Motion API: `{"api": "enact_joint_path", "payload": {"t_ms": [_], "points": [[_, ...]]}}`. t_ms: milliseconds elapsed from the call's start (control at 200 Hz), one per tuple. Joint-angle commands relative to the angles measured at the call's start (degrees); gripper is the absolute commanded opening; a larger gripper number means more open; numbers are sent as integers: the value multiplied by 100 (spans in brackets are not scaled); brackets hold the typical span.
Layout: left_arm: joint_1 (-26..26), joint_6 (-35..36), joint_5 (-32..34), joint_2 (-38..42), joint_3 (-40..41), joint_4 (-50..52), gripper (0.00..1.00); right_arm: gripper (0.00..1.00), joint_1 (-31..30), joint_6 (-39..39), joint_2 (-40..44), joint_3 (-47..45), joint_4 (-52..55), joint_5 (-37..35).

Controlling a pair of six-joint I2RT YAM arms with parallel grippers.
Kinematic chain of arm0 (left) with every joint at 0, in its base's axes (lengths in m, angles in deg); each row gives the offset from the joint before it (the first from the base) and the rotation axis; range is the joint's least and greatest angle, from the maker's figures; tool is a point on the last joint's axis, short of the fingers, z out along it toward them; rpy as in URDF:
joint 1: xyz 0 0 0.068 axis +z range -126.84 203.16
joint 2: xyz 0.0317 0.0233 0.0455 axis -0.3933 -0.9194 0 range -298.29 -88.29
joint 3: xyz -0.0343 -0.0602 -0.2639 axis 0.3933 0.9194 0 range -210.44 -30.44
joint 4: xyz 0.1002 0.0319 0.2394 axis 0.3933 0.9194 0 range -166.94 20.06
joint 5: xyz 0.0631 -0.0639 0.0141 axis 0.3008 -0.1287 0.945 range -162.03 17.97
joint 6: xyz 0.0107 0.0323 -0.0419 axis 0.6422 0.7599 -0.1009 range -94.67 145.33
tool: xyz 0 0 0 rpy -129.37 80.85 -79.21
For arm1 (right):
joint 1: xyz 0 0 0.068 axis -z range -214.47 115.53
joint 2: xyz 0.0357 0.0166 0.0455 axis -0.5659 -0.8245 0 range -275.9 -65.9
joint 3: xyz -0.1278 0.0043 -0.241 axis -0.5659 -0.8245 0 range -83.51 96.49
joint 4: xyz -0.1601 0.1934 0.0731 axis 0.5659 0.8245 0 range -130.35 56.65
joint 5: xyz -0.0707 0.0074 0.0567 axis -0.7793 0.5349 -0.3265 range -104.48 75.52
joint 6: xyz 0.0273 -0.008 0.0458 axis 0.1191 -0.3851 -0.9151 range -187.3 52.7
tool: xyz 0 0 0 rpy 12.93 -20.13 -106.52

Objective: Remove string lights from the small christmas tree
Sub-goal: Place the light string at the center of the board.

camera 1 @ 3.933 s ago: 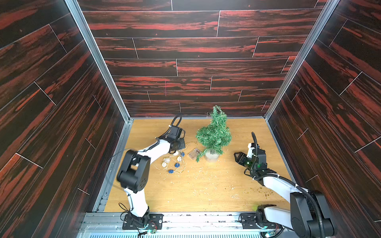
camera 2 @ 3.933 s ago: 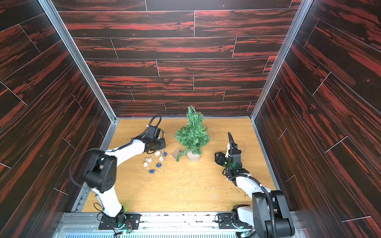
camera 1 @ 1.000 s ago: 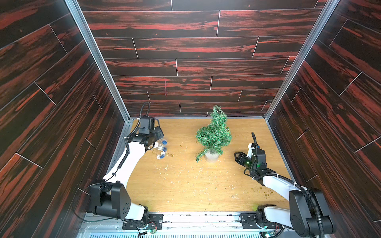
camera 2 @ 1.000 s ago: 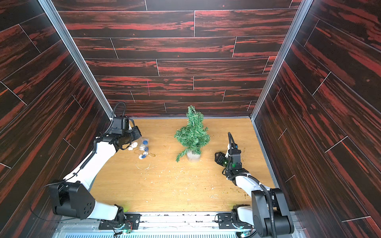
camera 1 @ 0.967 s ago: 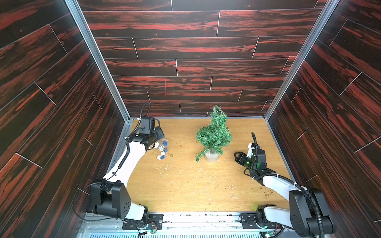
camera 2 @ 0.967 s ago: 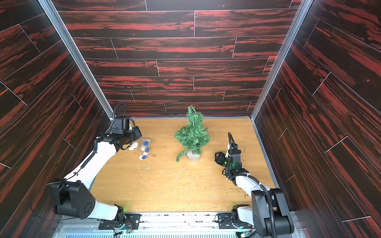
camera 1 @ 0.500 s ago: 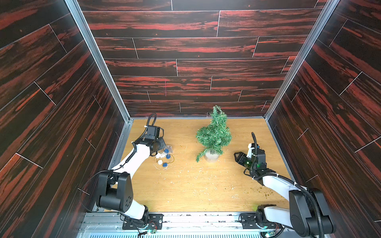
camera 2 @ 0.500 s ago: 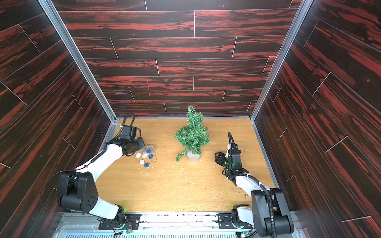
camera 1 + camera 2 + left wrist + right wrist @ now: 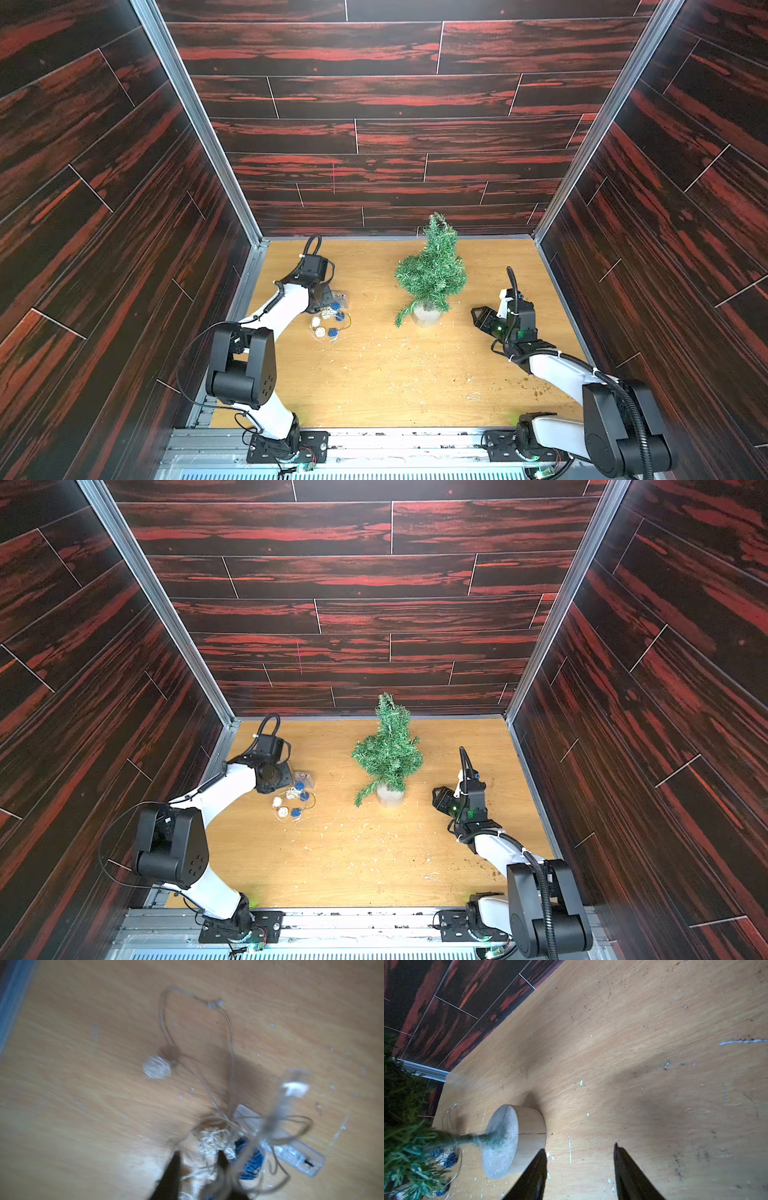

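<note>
The string lights (image 9: 330, 319) (image 9: 293, 800) lie in a loose heap of pale wire with white and blue balls on the table, left of the small christmas tree (image 9: 432, 270) (image 9: 388, 750). Their clear battery box (image 9: 340, 297) (image 9: 291, 1147) rests at the heap's far side. My left gripper (image 9: 327, 301) (image 9: 199, 1157) hovers just over the heap, jaws parted, with loose wire strands crossing the gap. The tree stands upright and bare in its grey pot (image 9: 510, 1140). My right gripper (image 9: 478, 316) (image 9: 579, 1149) is open and empty, low beside the pot.
Dark red-streaked panel walls close in the wooden table (image 9: 395, 374) on three sides. A metal rail (image 9: 245, 286) runs along its left edge. Small needles and white scraps (image 9: 374, 345) are scattered over the middle of the table.
My left arm swung from near the left wall down to the table with the lights. Its jaws have parted, and the lights now lie on the table. The right arm has not moved.
</note>
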Motion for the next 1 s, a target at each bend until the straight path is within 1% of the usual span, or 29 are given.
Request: {"api": "enact_joint_path", "payload": {"t_ms": [0,60,105,135,185,276,301,351,431,481,541,651,772,817,847,997], "points": [[-10,9,499,281,-283,607,49,55,17,-18,40,39,33,-28],[-13,-7,414,461,-308,629,64,55,14,-17,19,47,25,-16],[-23,-42,241,611,-306,602,69,55,14,-20,-8,64,24,-13],[-15,-55,71,708,-299,554,73,55,18,-21,-16,65,26,-6],[-20,-103,-194,874,-283,497,77,55,23,-32,-22,65,28,3],[-42,-144,-513,1099,-314,390,78,55,31,-31,44,58,64,5],[-52,-122,-538,1136,-339,363,77,55,38,-30,64,52,68,-1],[-92,-75,-465,1184,-428,373,64,55,34,-32,117,39,69,-17],[-170,43,-303,1109,-597,471,51,55,32,-39,133,38,45,2],[-187,10,-400,1008,-685,565,42,55,32,-52,110,39,12,30],[-217,-46,-629,852,-697,579,37,55,37,-73,50,46,-11,57],[-350,-30,-761,527,-725,504,37,55,40,-76,-42,99,12,112],[-490,-57,-842,124,-854,171,37,55,40,-31,44,49,27,13],[-540,-74,-878,-65,-980,149,37,55,41,-18,65,39,32,-43],[-578,-78,-890,-203,-1083,-55,37,55,40,-6,65,31,28,-56],[-725,-53,-942,-925,-1682,22,36,55,43,-24,9,65,20,27]]}}
